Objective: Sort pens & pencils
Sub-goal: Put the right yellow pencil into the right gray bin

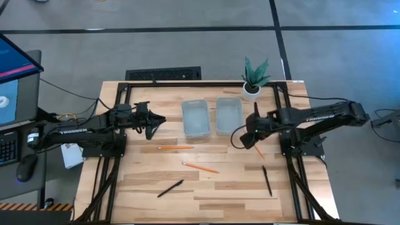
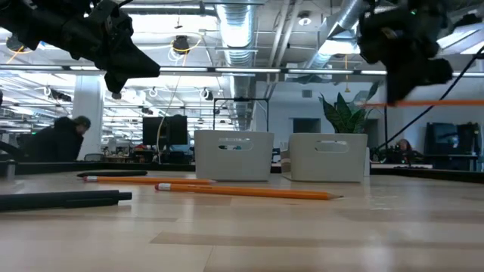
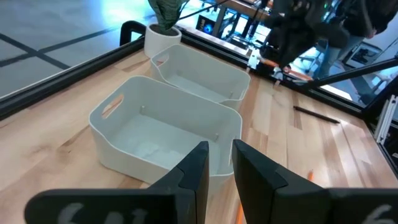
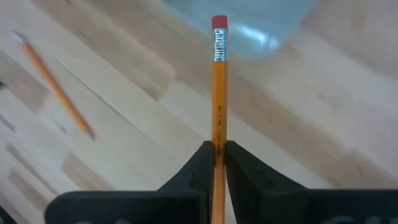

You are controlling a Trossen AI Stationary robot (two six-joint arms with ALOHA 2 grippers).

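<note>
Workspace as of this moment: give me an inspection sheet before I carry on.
Surface: wooden table, black frame around it.
Job's things: two pencils and two pens lying loose; third pencil in the right pincer; third pen not seen. Two pale trays side by side, appear empty.
Clutter: potted plant behind the trays.
Grippers: left pincer above the table beside the trays, holding nothing; right pincer shut on its pencil.
Cables: on the floor at left.
Surroundings: monitor, keyboard at left; a person seated in the room.
</note>
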